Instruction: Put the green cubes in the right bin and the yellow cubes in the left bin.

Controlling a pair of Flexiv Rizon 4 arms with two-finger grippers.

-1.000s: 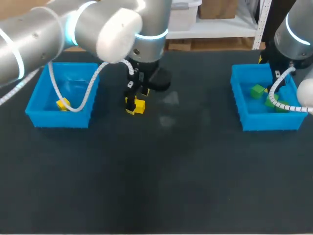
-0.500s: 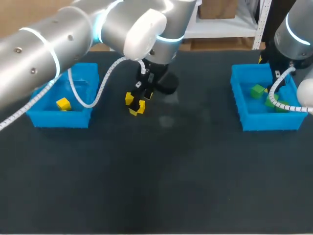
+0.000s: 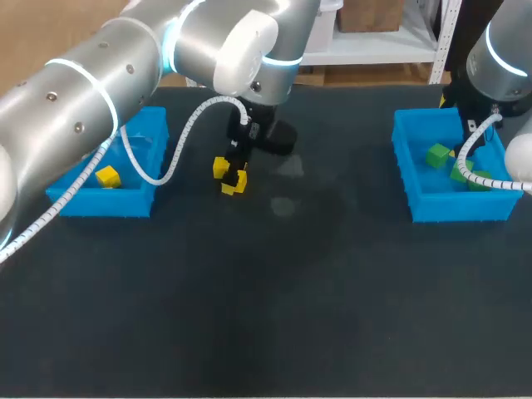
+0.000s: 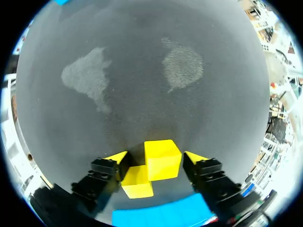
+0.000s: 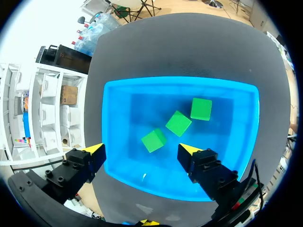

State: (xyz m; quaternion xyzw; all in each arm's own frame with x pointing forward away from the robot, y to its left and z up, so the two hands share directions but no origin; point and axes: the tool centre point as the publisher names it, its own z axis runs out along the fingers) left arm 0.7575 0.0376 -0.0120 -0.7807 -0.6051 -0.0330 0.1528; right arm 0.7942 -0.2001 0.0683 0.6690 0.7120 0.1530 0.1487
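The dark table carries the left bin, holding one binned yellow cube, and the right bin, holding three green cubes. Right of the left bin, the left gripper, fingers spread, straddles two loose yellow cubes. The right gripper hangs spread above the right bin.

Table: surface is covered by a dark grey mat. One pale scuffed patch and a second pale patch are recorded on it, near each other.
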